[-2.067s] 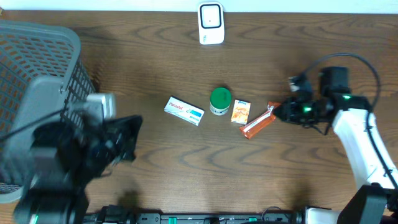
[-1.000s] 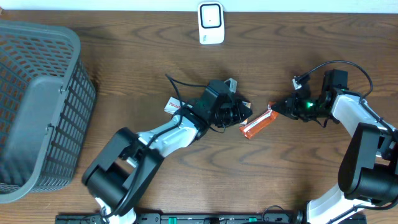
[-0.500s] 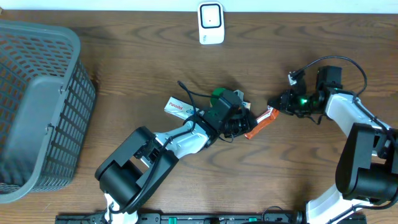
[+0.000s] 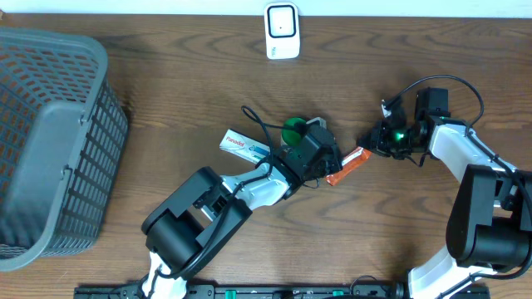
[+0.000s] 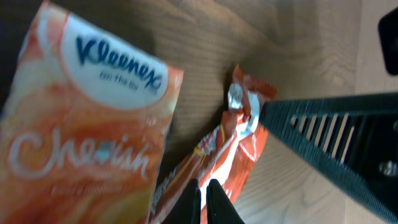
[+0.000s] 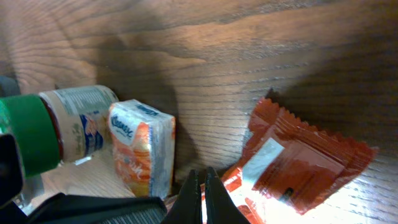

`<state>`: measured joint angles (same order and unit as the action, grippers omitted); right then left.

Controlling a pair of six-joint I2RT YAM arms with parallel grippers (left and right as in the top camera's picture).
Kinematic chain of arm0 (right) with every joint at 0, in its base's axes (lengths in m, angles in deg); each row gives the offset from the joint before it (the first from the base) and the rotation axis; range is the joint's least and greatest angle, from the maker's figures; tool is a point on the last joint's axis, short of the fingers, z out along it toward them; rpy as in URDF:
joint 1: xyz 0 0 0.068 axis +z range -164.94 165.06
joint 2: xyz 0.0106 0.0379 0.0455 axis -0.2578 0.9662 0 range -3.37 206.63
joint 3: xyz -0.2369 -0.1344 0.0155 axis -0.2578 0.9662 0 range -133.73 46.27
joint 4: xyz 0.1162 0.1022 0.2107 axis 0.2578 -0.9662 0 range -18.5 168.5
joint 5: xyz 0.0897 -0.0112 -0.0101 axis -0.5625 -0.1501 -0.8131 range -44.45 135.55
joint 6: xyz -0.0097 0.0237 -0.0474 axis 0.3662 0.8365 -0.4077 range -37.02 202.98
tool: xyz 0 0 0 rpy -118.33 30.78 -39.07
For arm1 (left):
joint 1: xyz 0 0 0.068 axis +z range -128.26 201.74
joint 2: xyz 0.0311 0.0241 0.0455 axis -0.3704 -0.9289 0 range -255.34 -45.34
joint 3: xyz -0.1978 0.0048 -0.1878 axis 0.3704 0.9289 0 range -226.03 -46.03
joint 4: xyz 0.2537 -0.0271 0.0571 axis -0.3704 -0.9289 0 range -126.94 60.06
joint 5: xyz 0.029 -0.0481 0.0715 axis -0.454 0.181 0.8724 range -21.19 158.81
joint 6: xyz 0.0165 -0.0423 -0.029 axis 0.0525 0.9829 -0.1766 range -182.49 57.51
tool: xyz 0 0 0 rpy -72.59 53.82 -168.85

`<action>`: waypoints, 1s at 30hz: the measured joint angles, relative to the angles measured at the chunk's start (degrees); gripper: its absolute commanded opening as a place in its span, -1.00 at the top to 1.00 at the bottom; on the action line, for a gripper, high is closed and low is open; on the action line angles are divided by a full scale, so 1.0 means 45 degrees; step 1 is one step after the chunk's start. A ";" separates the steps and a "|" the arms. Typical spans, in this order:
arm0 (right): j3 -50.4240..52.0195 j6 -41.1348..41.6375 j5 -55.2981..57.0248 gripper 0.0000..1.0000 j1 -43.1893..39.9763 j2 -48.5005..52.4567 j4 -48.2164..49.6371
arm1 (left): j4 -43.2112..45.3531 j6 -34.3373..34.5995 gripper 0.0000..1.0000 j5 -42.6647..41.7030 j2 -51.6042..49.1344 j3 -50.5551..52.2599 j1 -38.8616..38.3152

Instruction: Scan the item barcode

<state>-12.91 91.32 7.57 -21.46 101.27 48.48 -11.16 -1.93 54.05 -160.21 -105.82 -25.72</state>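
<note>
An orange-red snack wrapper lies on the wood table between both arms. In the left wrist view the wrapper sits just beyond my left gripper, whose jaws are shut with nothing between them. My left gripper covers the wrapper's left end from above. My right gripper is shut too, at the wrapper's right end. In the right wrist view the closed tips hover over the wrapper. The white barcode scanner stands at the table's far edge.
A Kleenex tissue pack lies left of the wrapper, beside a green-lidded jar and a white Panadol box. A grey mesh basket fills the left side. The right arm's black fingers cross the left wrist view.
The left arm has swung in from the left and reached right, over the tissue pack to the wrapper's left end. The right gripper has edged slightly left and farther back.
</note>
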 measured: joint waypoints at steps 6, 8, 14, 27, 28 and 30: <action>0.0287 0.0000 0.0413 0.98 0.0000 0.0000 -0.0068 | 0.0121 0.0000 0.86 0.0243 -0.0117 -0.0068 -0.0034; 0.0457 -0.0005 0.0578 0.98 0.0000 0.0000 -0.0053 | 0.0121 0.0000 0.86 0.0272 -0.0121 -0.0068 -0.0044; 0.0952 0.0034 0.1039 0.98 0.0000 0.0083 0.0602 | 0.0117 0.0005 0.86 0.0418 -0.0141 -0.0073 -0.0170; 0.0942 0.0039 0.0865 0.98 0.0000 0.0583 0.0869 | -0.0277 -0.0112 0.86 0.0325 -0.0165 -0.0209 -0.1243; 0.0942 0.0039 0.0869 0.98 0.0000 0.0583 0.0869 | -0.0821 0.0180 0.86 -0.0015 -0.0214 -0.0223 -0.1292; 0.0937 0.0039 0.0865 0.98 -0.0010 0.0583 0.0860 | -0.0928 0.0554 0.86 -0.0418 -0.0437 0.0053 -0.1268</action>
<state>-8.69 91.50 11.46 -21.51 103.89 52.34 -15.33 0.56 52.17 -162.18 -105.58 -31.43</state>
